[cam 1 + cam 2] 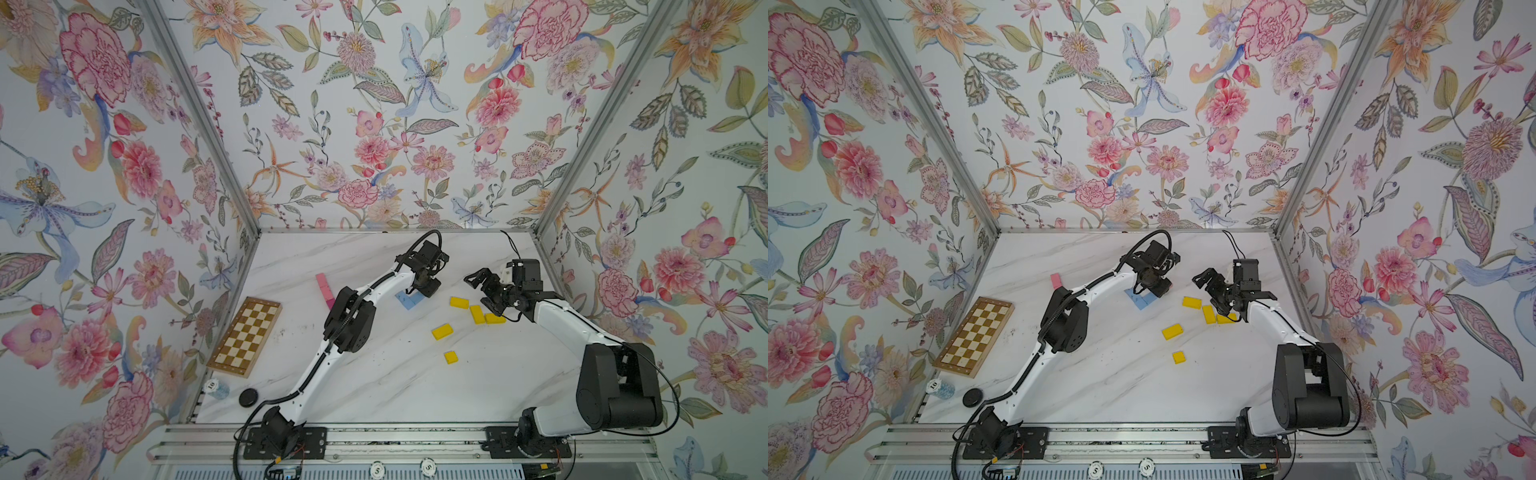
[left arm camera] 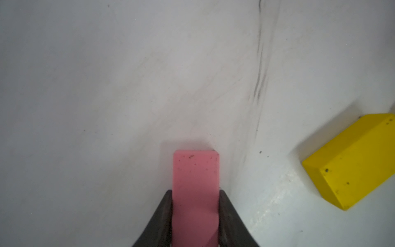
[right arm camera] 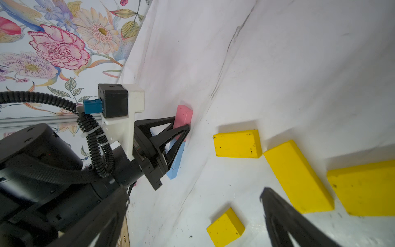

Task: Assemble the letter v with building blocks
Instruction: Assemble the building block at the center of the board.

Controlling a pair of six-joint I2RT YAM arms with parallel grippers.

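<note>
White arms (image 1: 388,285), black joints (image 1: 349,320)

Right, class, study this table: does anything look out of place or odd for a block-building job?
Yes. A checkered board sits by the left wall, with a poker chip and a black disc near it; none are blocks. The yellow blocks lie scattered at mixed angles, forming no letter.

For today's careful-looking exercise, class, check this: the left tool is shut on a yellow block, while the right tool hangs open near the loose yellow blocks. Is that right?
One detail is wrong. The left tool is shut on a pink block, not a yellow one, as the left wrist view shows. The rest stands: in a top view the right tool hangs open near the loose yellow blocks.
</note>
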